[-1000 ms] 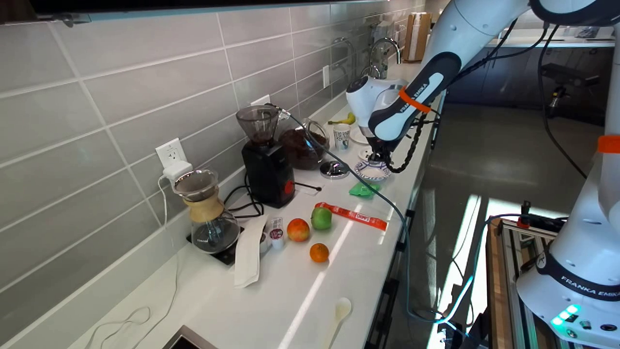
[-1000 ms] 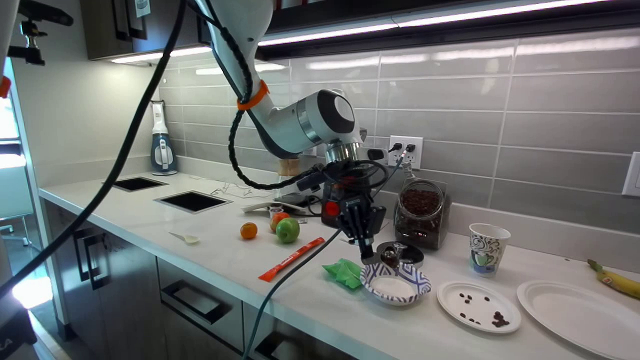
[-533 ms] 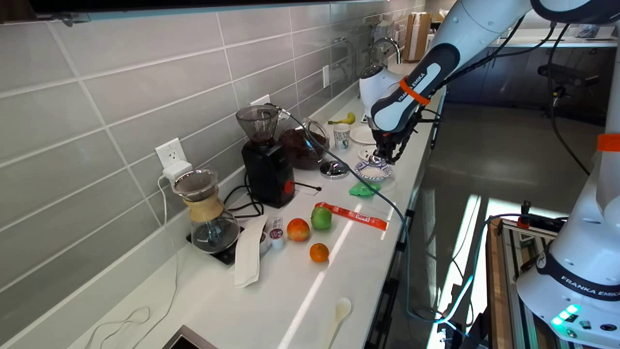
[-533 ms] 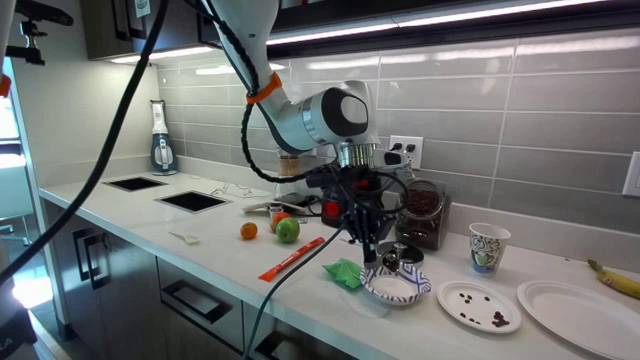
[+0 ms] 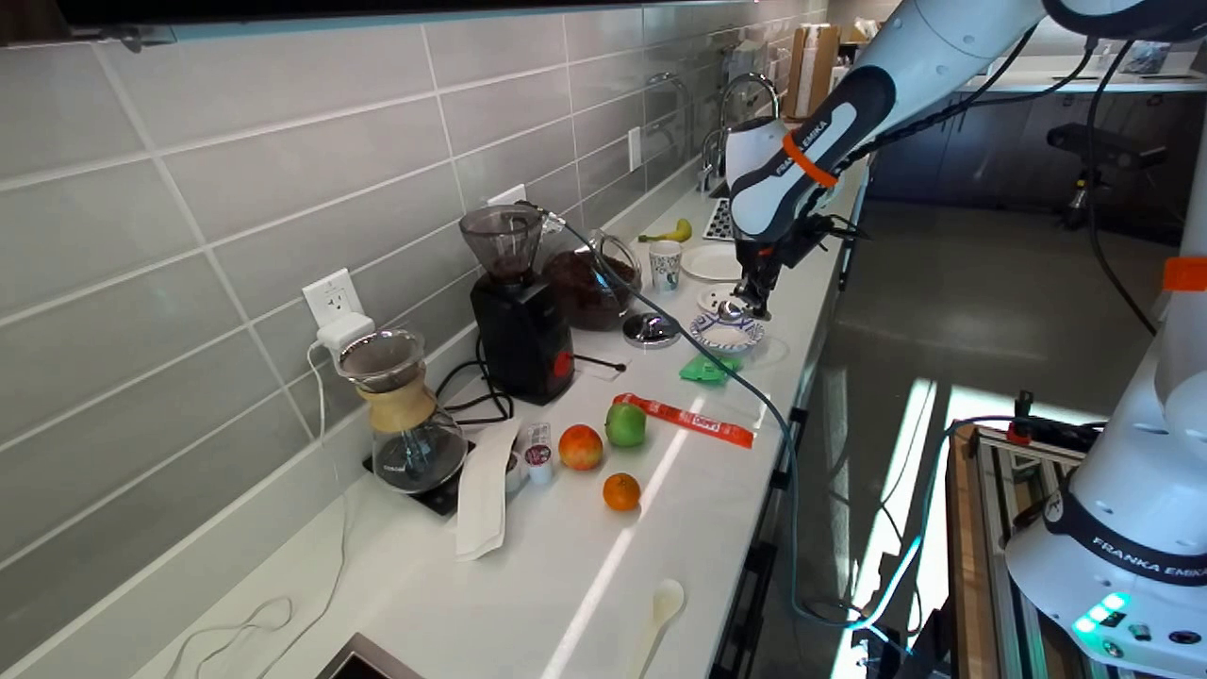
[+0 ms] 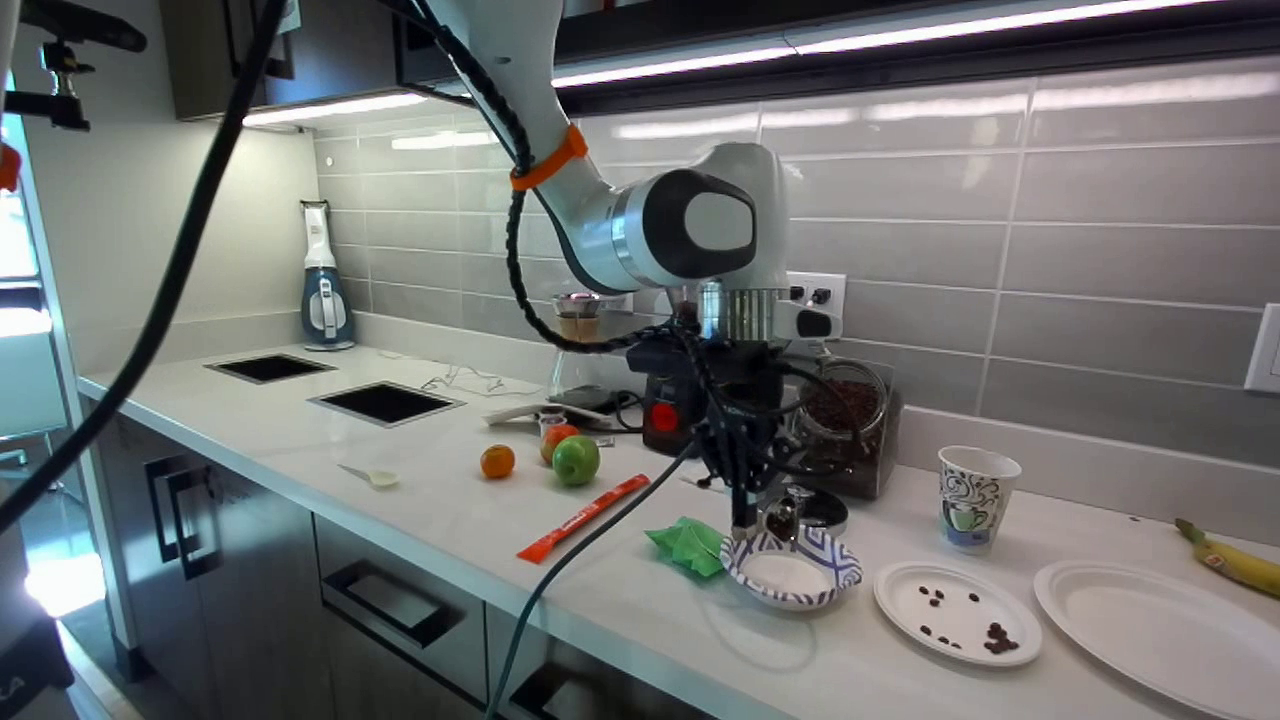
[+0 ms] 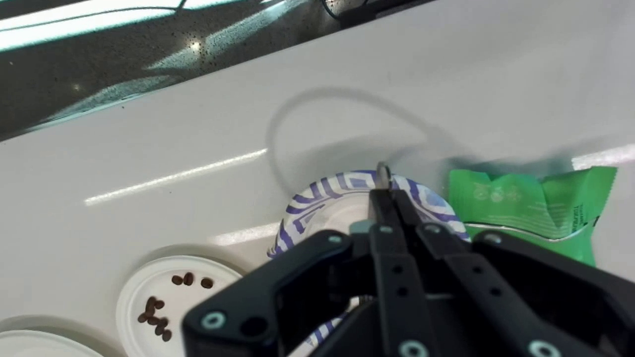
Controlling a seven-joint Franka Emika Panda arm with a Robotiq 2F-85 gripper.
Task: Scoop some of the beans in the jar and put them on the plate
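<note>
My gripper is shut on a metal scoop and holds it above the blue-and-white patterned bowl. In an exterior view the shiny scoop hangs beside the gripper's tips; whether beans are in it I cannot tell. In the wrist view the fingers are closed, with a metal loop of the scoop past the tips; its bowl part is hidden. The tilted glass jar of dark beans stands by the wall. A small white plate with several beans lies beside the bowl.
A round metal lid lies behind the bowl. A green packet, a red packet, a paper cup and a large white plate lie nearby. A black grinder and a blue cable are close.
The arm's wrist has swung along the counter toward the plates and the gripper has turned. The scoop has stayed nearly in place over the bowl, still held. The objects on the counter have not moved.
</note>
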